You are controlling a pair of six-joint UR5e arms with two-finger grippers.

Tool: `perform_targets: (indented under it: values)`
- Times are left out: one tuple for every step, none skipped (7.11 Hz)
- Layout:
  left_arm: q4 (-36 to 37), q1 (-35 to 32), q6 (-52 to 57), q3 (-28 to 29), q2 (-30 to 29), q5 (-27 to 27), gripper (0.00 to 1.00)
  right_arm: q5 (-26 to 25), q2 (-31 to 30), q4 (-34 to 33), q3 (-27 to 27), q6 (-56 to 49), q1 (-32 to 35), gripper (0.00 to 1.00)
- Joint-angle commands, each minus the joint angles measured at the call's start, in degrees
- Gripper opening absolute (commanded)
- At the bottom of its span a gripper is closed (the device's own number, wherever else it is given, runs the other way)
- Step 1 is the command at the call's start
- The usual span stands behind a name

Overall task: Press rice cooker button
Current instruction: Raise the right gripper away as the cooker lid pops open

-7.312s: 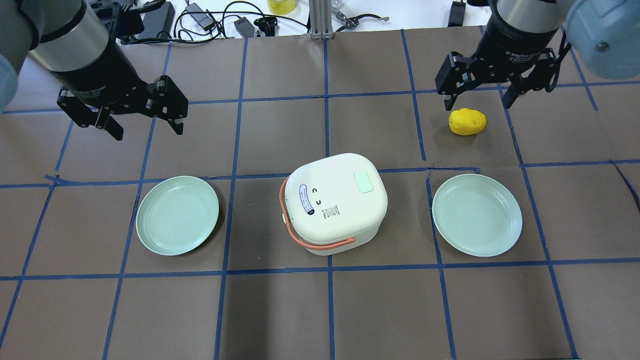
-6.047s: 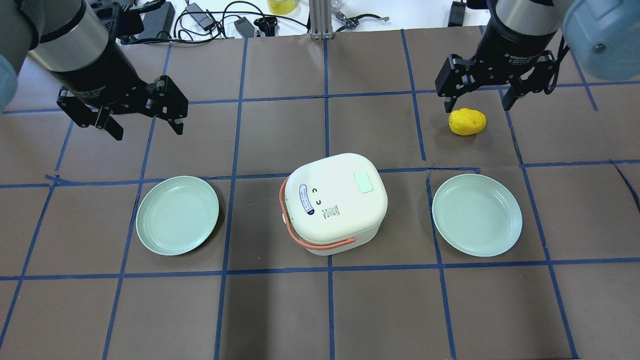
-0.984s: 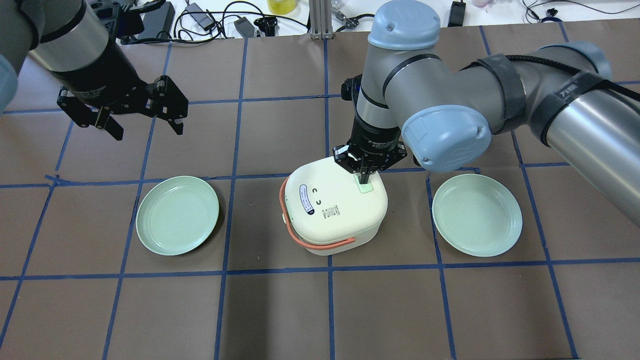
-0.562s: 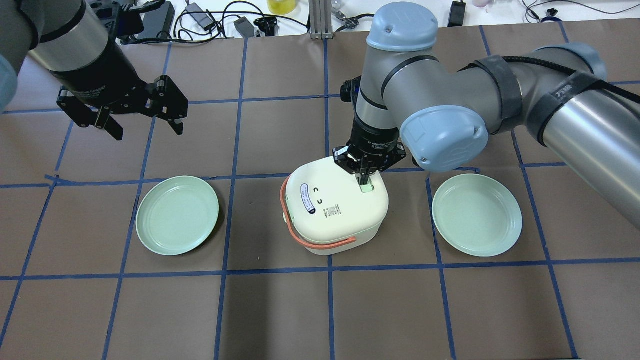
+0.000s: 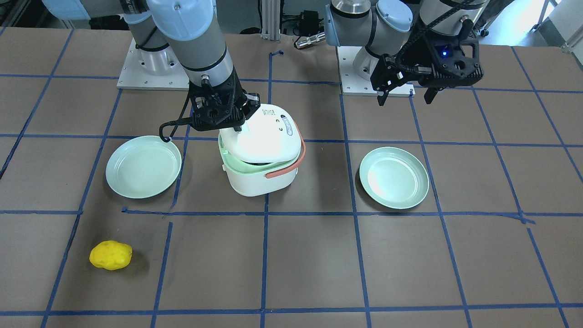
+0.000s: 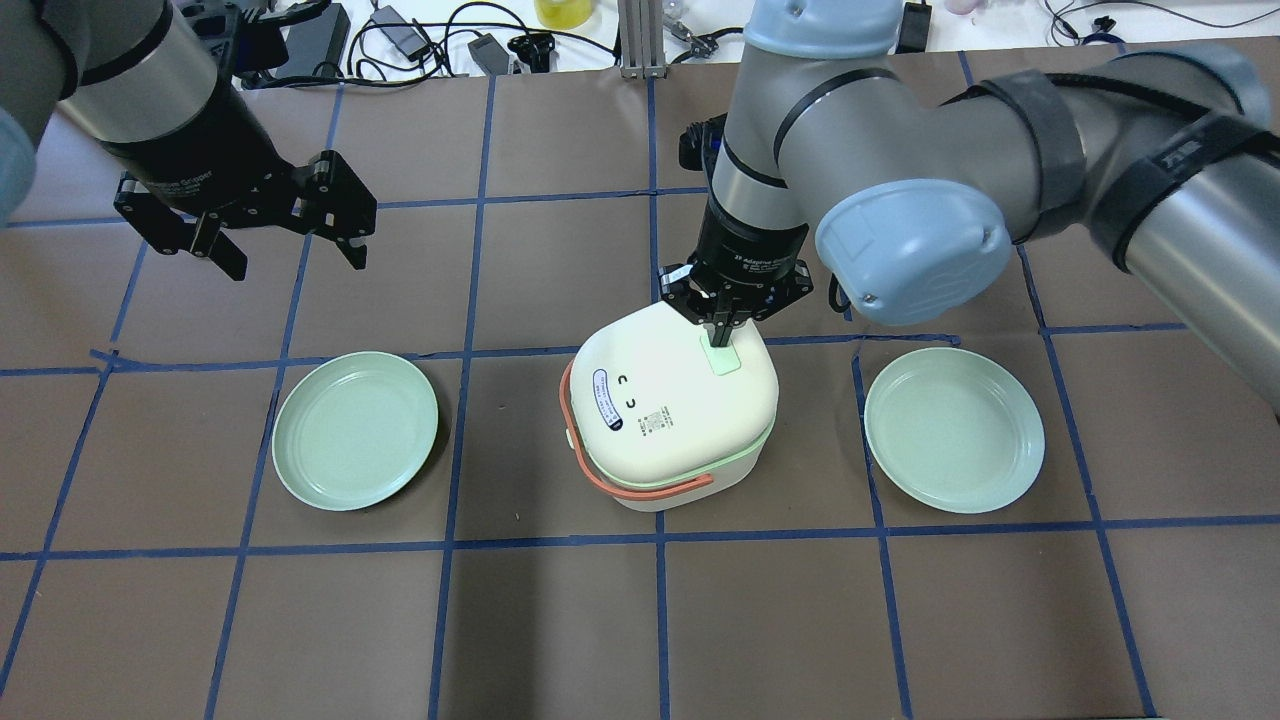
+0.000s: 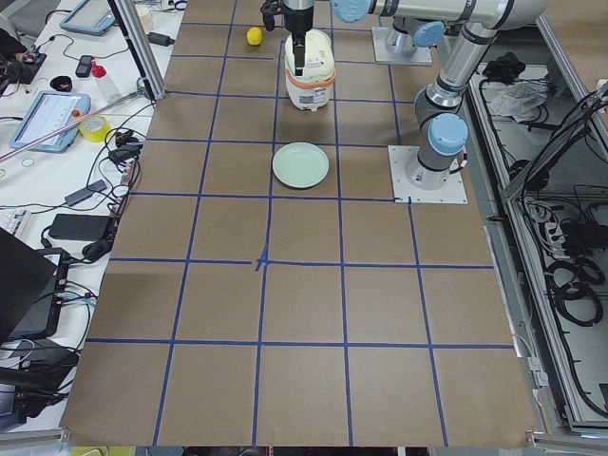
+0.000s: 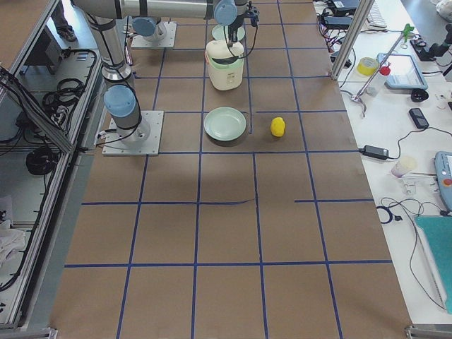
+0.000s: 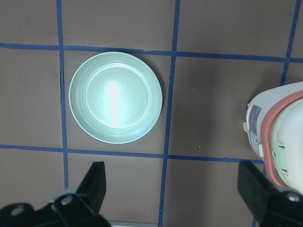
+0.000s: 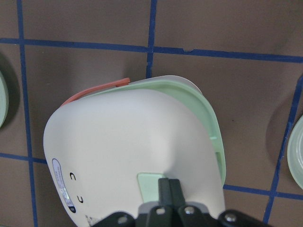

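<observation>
Front view, centre, shows the lid tilted ajar – overhead, the right gripper, fingers together, partly hides the button mid-frame; the left gripper hangs spread, upper left.

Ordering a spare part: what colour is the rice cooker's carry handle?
The handle is salmon-orange, clearest in the overhead view.

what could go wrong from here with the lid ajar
1. The lid is ajar with the shut right gripper directly over the button, so it may spring up against that gripper.
2. Pushing down on the tilted lid could slide or tip the cooker.
</observation>
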Motion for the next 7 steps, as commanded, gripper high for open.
perform_targets:
  values:
    - [0.00, 0.00, 0.00, 0.00, 0.01, 0.00, 1.00, -0.70, 0.18, 2.54, -7.28, 2.16, -1.86, 0.90]
    - [0.00, 0.00, 0.00, 0.00, 0.01, 0.00, 1.00, -0.88, 0.10, 2.80, -8.35, 2.08, -4.92, 1.00]
    - [0.00, 0.00, 0.00, 0.00, 0.01, 0.00, 1.00, -0.79, 0.01, 3.93, -8.28, 1.82, -8.69, 1.00]
    - [0.00, 0.00, 0.00, 0.00, 0.01, 0.00, 1.00, -0.88, -0.34, 4.29, -8.02, 1.29, -11.17, 1.00]
    - [0.00, 0.00, 0.00, 0.00, 0.01, 0.00, 1.00, -3.58, -0.43, 4.38, -7.84, 0.24, -12.15, 1.00]
    - [0.00, 0.00, 0.00, 0.00, 0.01, 0.00, 1.00, -9.78, -0.43, 4.38, -7.84, -5.34, -12.16, 1.00]
    - [0.00, 0.00, 0.00, 0.00, 0.01, 0.00, 1.00, -13.41, -0.60, 4.21, -7.75, -10.96, -12.33, 1.00]
